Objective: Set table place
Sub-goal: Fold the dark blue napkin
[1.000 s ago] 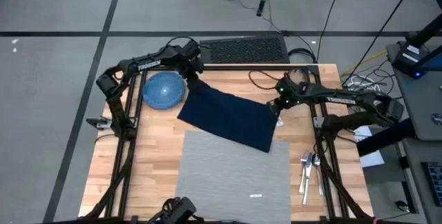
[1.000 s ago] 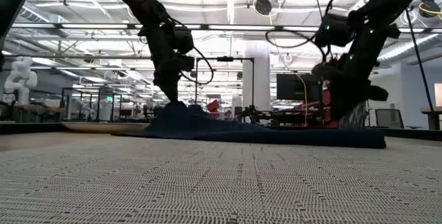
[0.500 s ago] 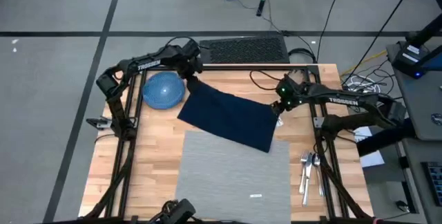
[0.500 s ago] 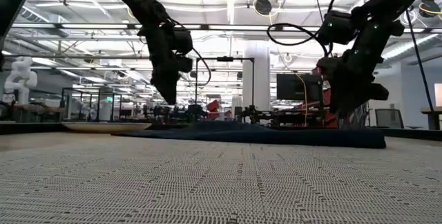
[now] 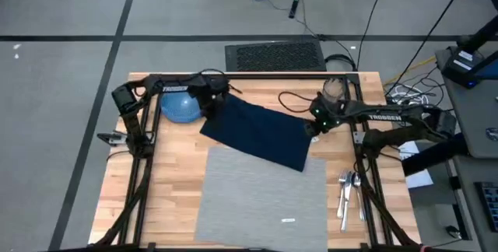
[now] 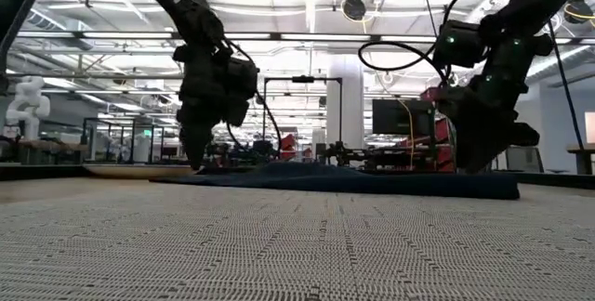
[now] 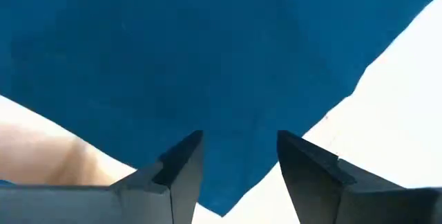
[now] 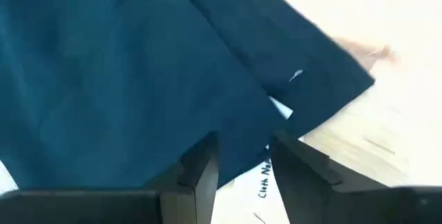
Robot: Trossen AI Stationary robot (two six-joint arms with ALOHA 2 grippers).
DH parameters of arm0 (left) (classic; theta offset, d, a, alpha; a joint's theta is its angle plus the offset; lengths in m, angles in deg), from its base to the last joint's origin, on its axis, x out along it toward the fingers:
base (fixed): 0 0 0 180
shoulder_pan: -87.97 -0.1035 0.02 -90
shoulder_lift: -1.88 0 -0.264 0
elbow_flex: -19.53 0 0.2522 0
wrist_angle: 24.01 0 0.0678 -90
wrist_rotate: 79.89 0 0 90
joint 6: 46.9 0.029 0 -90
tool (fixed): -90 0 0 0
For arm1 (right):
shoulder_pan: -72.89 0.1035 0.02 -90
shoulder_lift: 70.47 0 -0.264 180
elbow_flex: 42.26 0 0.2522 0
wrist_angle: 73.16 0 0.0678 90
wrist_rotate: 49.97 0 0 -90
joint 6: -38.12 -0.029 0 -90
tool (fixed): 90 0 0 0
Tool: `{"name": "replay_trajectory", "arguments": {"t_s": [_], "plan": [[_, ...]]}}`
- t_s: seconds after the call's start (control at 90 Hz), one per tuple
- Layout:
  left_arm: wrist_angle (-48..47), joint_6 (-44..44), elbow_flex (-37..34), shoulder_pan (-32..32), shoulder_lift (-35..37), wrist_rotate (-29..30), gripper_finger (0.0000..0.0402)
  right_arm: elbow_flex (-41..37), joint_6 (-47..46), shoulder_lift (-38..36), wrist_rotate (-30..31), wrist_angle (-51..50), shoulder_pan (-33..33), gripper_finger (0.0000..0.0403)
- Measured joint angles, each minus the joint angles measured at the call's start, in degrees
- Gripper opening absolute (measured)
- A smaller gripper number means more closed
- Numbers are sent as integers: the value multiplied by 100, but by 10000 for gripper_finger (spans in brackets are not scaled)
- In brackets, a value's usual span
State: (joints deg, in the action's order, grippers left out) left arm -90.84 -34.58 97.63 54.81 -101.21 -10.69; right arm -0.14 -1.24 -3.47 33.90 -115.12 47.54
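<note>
Placemat [image 5: 261, 194], light grey with a small white tag, lies flat on the near half of the wooden worktop [image 5: 175, 174], its far edge tucked under the near corner of a dark navy napkin [image 5: 261, 131]. That napkin lies spread out flat and at a slant across the middle of the worktop. A blue dish [image 5: 180, 106] sits at the far left, just beside the napkin's left corner and partly under the left arm. The left claw [image 5: 215, 101] hangs over that left corner of the napkin; in the left wrist view its two dark fingers [image 7: 181, 172] stand apart with nothing between them, the blue cloth below. The right claw [image 5: 313, 124] hangs over the napkin's right corner; in the right wrist view its fingers [image 8: 200, 172] are likewise parted and hold nothing, with the cloth's corner and a small white label under them. In the low view both arms are raised above the dark cloth. Cutlery [image 5: 348, 190] lies at the right edge of the worktop, just beside the placemat.
</note>
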Motion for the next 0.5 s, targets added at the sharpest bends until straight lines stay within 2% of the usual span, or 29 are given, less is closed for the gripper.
{"name": "replay_trajectory", "arguments": {"t_s": [0.356, 0.433, 0.5], "plan": [[447, -155, -456, 218, 30, 7, 168, -454, -307, 144, 14, 791, 10, 113], [466, -153, -468, 216, 31, 7, 168, -472, -347, 231, 41, 883, 10, 98], [485, -153, -471, 216, 31, 7, 168, -476, -349, 238, 90, 926, 10, 68]]}}
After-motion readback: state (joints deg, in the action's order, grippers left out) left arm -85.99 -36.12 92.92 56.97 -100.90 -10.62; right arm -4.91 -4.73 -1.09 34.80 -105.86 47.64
